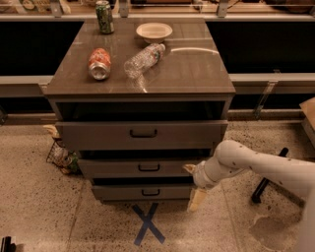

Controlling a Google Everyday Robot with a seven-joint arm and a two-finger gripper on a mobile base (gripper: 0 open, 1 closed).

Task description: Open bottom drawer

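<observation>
The bottom drawer (147,192) is the lowest of three grey-brown drawer fronts, low and wide, with a small dark bar handle (150,192). It stands out only slightly from the cabinet, less than the middle drawer (138,168) and the top drawer (140,134) above it. My gripper (193,187) comes in from the right on a white arm and sits at the right end of the bottom and middle drawers, to the right of the handle. One pale finger (197,199) points down toward the floor, another (189,169) points left.
On the cabinet top (192,69) lie a red can (99,63) and a clear bottle (143,59); a green can (104,10) and a bowl (154,32) stand behind. A blue tape X (147,225) marks the floor in front. A wire basket (61,156) sits left, a chair base (266,184) right.
</observation>
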